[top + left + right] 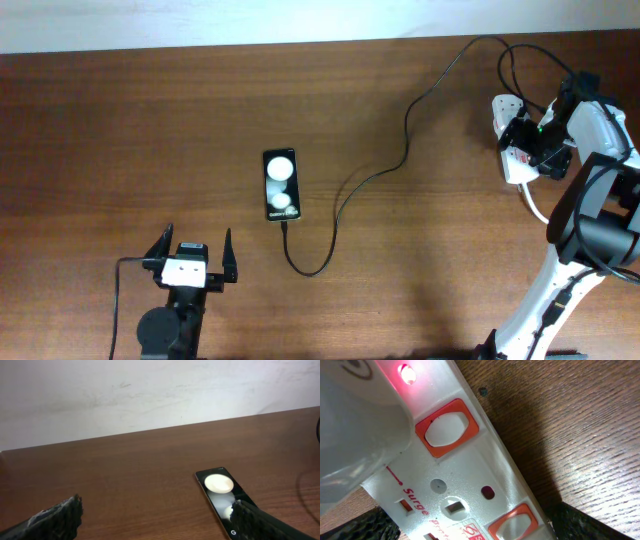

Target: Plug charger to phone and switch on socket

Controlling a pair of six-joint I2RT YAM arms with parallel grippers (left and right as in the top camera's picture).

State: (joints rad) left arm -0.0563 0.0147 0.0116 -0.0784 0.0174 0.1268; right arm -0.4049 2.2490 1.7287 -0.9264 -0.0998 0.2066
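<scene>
The left arm [165, 325] is black, with a round black joint housing at its base end. A white rectangular block [185, 267] sits at the wrist, behind the left gripper [192, 252]. Its two fingers [228, 258] are black, narrow and pointed. In the left wrist view their surface is rough and grainy. A thin black cable [117, 300] runs alongside this arm.

The right arm [600, 120] has white, rounded link covers joined by black cylindrical joints [590, 215]. A small green light [541, 127] shows on the black wrist section. The right gripper [472, 527] has fingers [365, 527] of the same black, coarse-textured material.
</scene>
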